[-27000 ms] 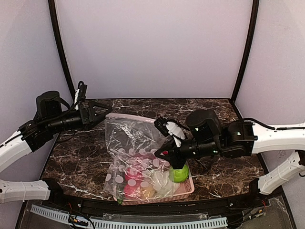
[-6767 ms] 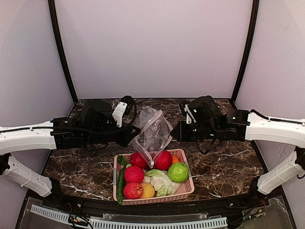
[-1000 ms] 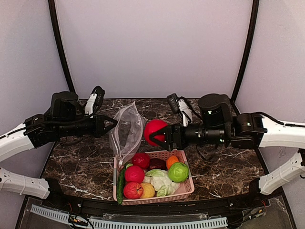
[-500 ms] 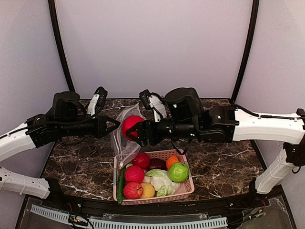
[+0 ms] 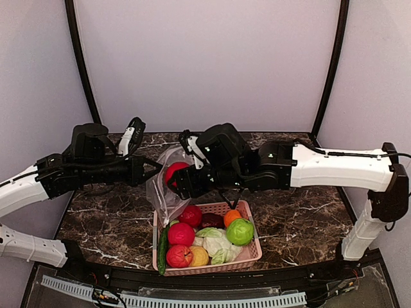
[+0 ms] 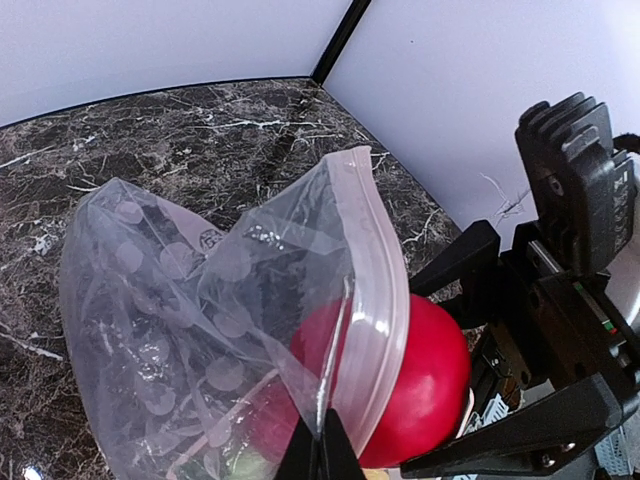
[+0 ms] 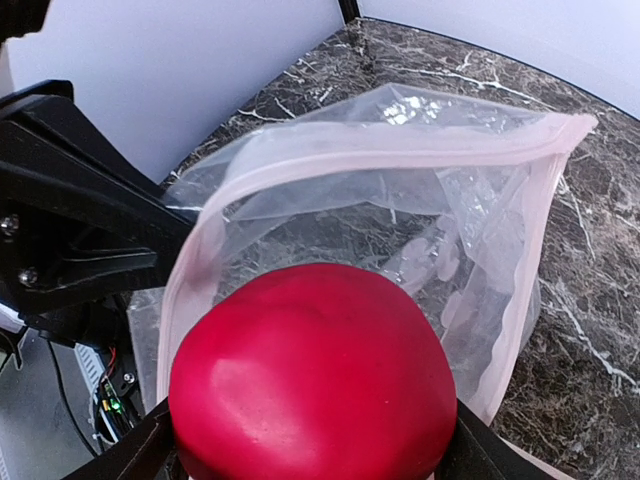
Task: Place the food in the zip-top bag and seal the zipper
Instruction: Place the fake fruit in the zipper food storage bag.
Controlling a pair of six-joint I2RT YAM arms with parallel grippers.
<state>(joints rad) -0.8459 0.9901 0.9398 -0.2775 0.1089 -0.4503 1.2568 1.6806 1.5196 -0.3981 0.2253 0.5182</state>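
A clear zip-top bag (image 5: 160, 192) with pale oval prints hangs above the table, mouth facing right. My left gripper (image 5: 154, 168) is shut on its rim; in the left wrist view the fingertips (image 6: 320, 452) pinch the film just below the pinkish zipper (image 6: 372, 262). My right gripper (image 5: 177, 182) is shut on a red ball (image 5: 174, 172) and holds it at the bag's mouth. In the right wrist view the ball (image 7: 310, 370) fills the jaws, and the zipper (image 7: 380, 135) arcs over it. The ball (image 6: 425, 375) sits partly past the rim.
Below the bag stands a pink slatted basket (image 5: 254, 253). It holds red balls (image 5: 180, 233), a green ball (image 5: 239, 231), an orange ball (image 5: 232, 217), a pale cabbage (image 5: 215, 244), a yellow ball (image 5: 200, 256) and a cucumber (image 5: 162, 247). Walls close the back and sides.
My right gripper has carried the red ball leftward from above the basket to the bag's mouth. The left gripper has kept the bag's rim held in place.
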